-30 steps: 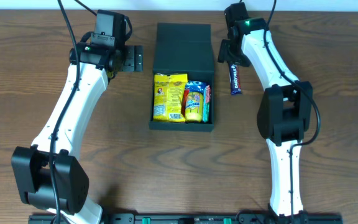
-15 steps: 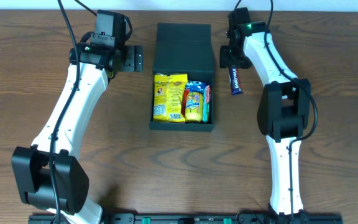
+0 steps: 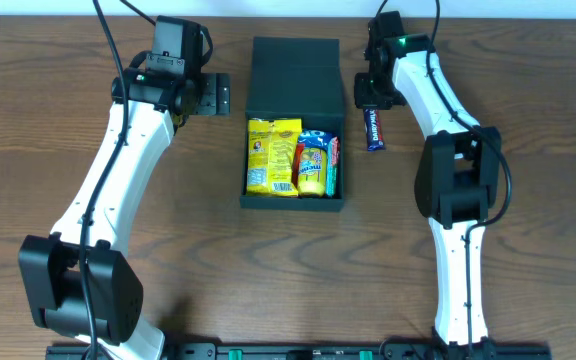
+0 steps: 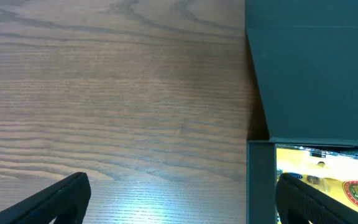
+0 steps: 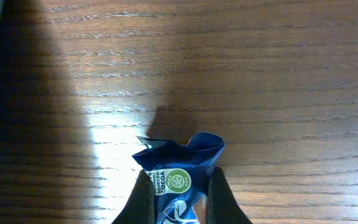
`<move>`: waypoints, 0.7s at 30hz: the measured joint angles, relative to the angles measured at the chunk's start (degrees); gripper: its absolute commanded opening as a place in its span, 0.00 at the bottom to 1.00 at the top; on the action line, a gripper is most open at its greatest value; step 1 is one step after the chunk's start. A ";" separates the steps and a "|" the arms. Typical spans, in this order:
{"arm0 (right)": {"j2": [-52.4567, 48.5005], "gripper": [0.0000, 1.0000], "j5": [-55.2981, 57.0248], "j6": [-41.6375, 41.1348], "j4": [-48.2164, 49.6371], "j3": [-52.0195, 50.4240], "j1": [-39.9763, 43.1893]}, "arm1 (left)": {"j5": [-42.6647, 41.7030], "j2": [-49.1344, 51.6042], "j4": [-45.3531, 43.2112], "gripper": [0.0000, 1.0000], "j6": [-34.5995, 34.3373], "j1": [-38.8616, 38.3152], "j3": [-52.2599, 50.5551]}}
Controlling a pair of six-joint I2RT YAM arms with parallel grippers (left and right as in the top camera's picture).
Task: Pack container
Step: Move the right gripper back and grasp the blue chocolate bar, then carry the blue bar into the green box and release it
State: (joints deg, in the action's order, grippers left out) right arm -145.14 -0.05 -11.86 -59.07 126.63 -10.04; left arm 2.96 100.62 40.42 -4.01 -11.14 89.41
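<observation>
The dark container (image 3: 295,75) lies open at the table's middle, its lid flap folded back. Inside lie a yellow packet (image 3: 272,155), a yellow-and-blue packet (image 3: 313,165) and a green one (image 3: 332,165). To its right a blue chocolate bar (image 3: 373,127) lies on the wood. My right gripper (image 3: 371,104) is shut on the bar's far end; in the right wrist view both fingers pinch the crimped blue wrapper (image 5: 178,155) at the right gripper (image 5: 179,199). My left gripper (image 3: 216,95) stands wide open left of the lid. In its wrist view the left gripper (image 4: 182,199) hovers high over bare wood.
Bare wood lies all round the container. The left arm's white link (image 3: 118,170) runs along the left side, the right arm's (image 3: 448,170) along the right. The yellow packet (image 4: 334,180) shows at the left wrist view's lower right.
My right gripper has come down on the far end of the chocolate bar and shut on it; the bar shifted slightly toward the container. The left arm has not moved.
</observation>
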 measured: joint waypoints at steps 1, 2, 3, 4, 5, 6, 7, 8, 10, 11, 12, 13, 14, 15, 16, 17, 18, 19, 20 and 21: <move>0.00 0.01 0.00 0.00 -0.02 0.00 0.00 | 0.00 0.00 0.00 0.96 0.00 0.02 0.00; 0.00 0.01 0.00 0.00 -0.02 0.00 0.00 | 0.00 0.02 0.00 0.96 0.00 0.00 0.00; 0.00 0.01 0.00 0.00 -0.04 0.00 0.00 | 0.00 0.02 0.02 0.96 0.00 0.00 0.00; 0.00 0.01 0.00 0.00 -0.07 0.00 0.00 | 0.00 0.02 0.02 0.96 0.00 0.00 0.00; 0.00 0.01 0.00 -0.02 -0.20 0.07 0.00 | 0.00 0.00 0.02 0.96 0.00 0.00 0.00; 0.00 0.01 0.00 -0.02 -0.55 0.13 0.00 | 0.00 0.00 0.02 0.96 0.00 0.00 0.00; 0.00 0.01 0.00 0.00 -1.31 0.37 0.00 | 0.00 0.02 0.02 0.96 0.00 0.00 0.00; 0.00 0.01 -0.02 0.00 -2.19 0.52 0.00 | 0.00 0.00 0.02 0.96 0.00 0.00 0.00; 0.00 0.01 -0.04 0.00 -5.33 1.49 0.00 | 0.02 0.00 0.00 0.96 0.02 0.00 0.00; 0.00 0.01 -0.04 0.00 -7.43 2.67 -0.02 | 0.00 0.02 0.00 0.96 0.00 0.00 0.00; 0.00 0.01 -0.07 -0.02 -9.01 3.82 -0.02 | 0.00 0.02 0.02 0.96 0.02 0.00 0.00; 0.00 0.02 -0.07 -0.02 -10.67 5.38 -0.02 | 0.00 0.00 0.00 0.96 0.02 0.00 0.00; 0.26 0.02 -0.11 -0.04 -13.18 7.96 -0.04 | 0.00 0.00 0.00 0.96 0.02 0.00 0.00; 0.85 0.02 -0.11 -0.04 -14.58 9.42 -0.09 | 0.00 0.00 0.02 0.96 0.02 0.00 0.00; 1.64 0.01 -0.15 -0.11 -16.06 10.73 -0.20 | 0.00 0.02 0.00 0.96 0.00 0.00 0.00; 2.80 0.01 -0.07 -0.31 -17.57 11.67 -0.35 | 0.00 0.02 -0.02 0.96 0.02 0.00 0.00; 4.02 0.01 -0.07 -0.63 -18.60 12.22 -0.63 | 0.00 0.02 0.02 0.95 0.02 0.00 0.00; 5.64 0.01 -0.04 -1.16 -19.71 12.66 -1.09 | 0.00 0.02 0.00 0.96 0.02 0.00 0.00; 7.45 0.02 0.00 -1.97 -21.35 13.07 -1.79 | 0.00 0.00 0.00 0.96 0.00 0.00 0.00; 9.46 0.02 0.02 -3.21 -23.04 13.38 -2.89 | 0.00 0.02 0.02 0.95 0.02 0.00 0.00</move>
State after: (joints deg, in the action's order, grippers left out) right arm -135.68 -0.03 -15.07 -82.11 140.00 -12.93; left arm 2.96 100.64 40.45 -3.99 -11.14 89.41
